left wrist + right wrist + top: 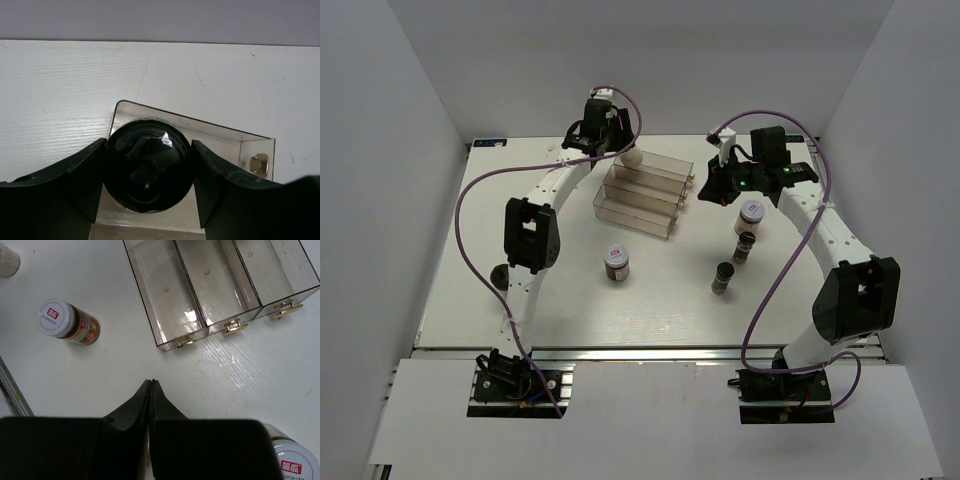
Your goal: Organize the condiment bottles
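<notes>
Item: whitish bottle (pixel 631 156), black cap, tilted, long axis slanting down and to the right from the left pincer (pixel 148 172), which pinches the cap from both sides. Position: over the far-left end of the clear rack (pixel 645 195), at its rearmost trough. The set-down turns on the bottle lying inside that trough's walls, and it appears to. Right pincer (pixel 151 389): pressed together, holding nothing, hovering off the rack's right end. Nearest to it: a white-lidded jar (pixel 295 462), just beside. Two slim shakers (pixel 743 248) stand nearer the arm bases. A second jar (pixel 67 322) stands on the worktop (pixel 570 300) in front of the rack. Not determinable: whether the bottle's base touches the trough floor, since the cap hides it. A pale object (pixel 6 259) is cut off at the corner of the right wrist view.
</notes>
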`<action>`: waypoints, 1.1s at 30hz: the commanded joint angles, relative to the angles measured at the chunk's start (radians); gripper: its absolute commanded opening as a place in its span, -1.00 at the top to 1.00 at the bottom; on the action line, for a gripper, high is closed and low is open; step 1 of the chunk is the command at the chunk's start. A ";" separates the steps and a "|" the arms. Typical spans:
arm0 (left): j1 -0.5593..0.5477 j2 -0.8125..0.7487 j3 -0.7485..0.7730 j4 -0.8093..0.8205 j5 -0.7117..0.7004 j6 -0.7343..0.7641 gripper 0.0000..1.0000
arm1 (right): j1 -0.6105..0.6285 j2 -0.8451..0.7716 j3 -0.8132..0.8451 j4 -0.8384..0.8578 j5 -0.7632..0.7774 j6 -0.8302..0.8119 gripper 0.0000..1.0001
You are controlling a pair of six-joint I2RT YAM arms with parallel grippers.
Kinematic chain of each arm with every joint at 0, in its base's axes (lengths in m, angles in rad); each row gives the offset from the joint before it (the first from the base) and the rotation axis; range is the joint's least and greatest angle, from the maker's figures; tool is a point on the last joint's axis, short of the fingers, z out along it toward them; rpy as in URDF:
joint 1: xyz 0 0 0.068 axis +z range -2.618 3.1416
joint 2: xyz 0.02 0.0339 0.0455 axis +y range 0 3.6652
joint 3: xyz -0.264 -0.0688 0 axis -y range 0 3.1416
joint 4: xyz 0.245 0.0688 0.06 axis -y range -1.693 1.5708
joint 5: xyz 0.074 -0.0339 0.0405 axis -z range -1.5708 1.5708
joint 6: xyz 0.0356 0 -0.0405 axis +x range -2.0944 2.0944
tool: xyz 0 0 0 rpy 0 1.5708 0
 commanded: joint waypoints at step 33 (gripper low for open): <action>-0.057 -0.104 0.045 0.031 -0.076 0.100 -0.96 | -0.009 -0.053 -0.008 -0.023 -0.088 -0.092 -0.43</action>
